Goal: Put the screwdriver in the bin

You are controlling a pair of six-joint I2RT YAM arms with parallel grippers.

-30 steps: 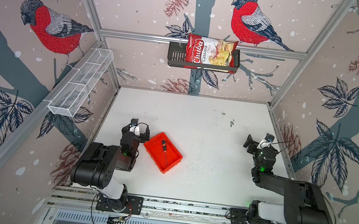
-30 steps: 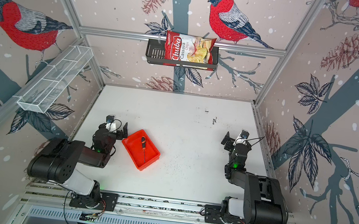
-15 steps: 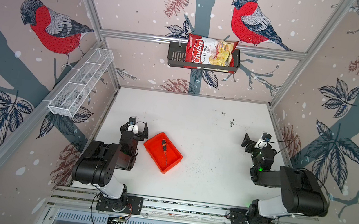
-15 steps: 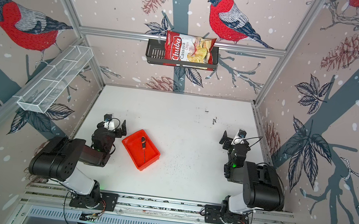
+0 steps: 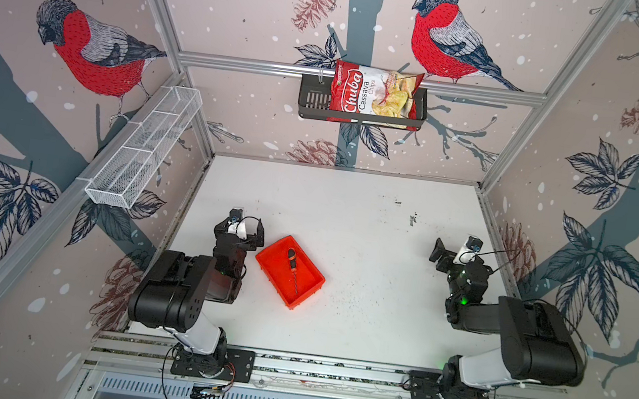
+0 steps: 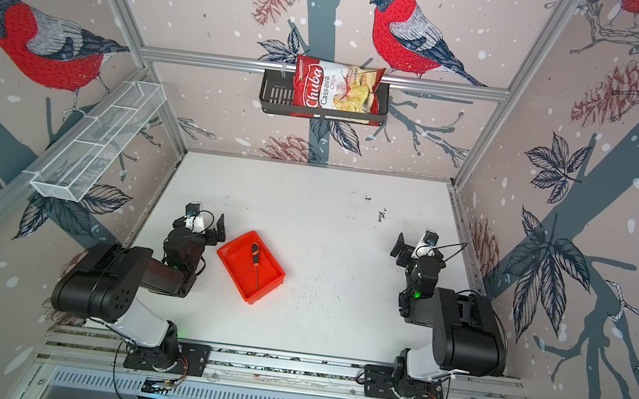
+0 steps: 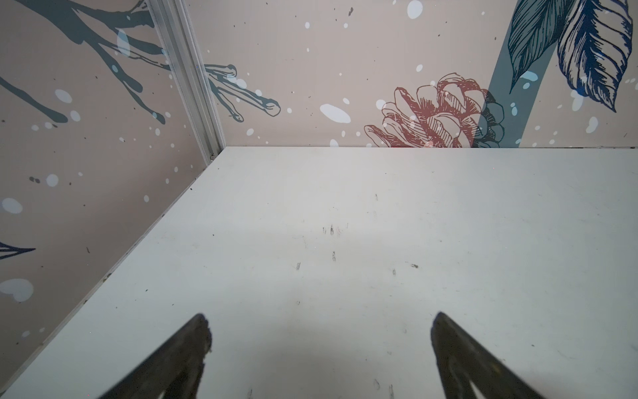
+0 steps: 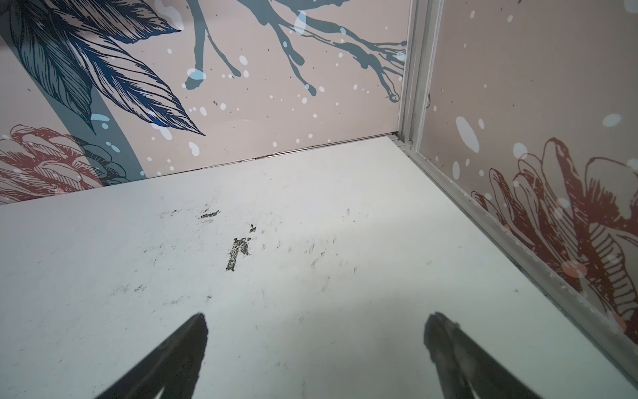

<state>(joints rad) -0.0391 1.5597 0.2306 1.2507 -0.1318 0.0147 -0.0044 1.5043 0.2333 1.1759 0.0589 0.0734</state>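
Observation:
The screwdriver (image 5: pixel 292 262) (image 6: pixel 255 258), with an orange-and-black handle and a thin shaft, lies diagonally inside the red-orange bin (image 5: pixel 307 278) (image 6: pixel 268 271) at the front left of the white table in both top views. My left gripper (image 5: pixel 242 224) (image 6: pixel 201 220) sits just left of the bin, open and empty, apart from it. My right gripper (image 5: pixel 460 248) (image 6: pixel 420 245) rests far to the right near the side wall, also open and empty. The wrist views show only bare table between each pair of spread fingers: left gripper (image 7: pixel 319 321), right gripper (image 8: pixel 316 319). Neither shows the bin.
A black wall basket (image 5: pixel 313 103) holding a chips bag (image 5: pixel 373 96) hangs on the back wall. A white wire-mesh shelf (image 5: pixel 143 152) is on the left wall. Dark scuff marks (image 8: pixel 238 254) dot the table towards the back right. Patterned walls enclose the table on three sides.
The right arm has folded back a little and its gripper has drifted slightly toward the back wall. The left arm has also shifted slightly; the bin and the screwdriver stay where they were.

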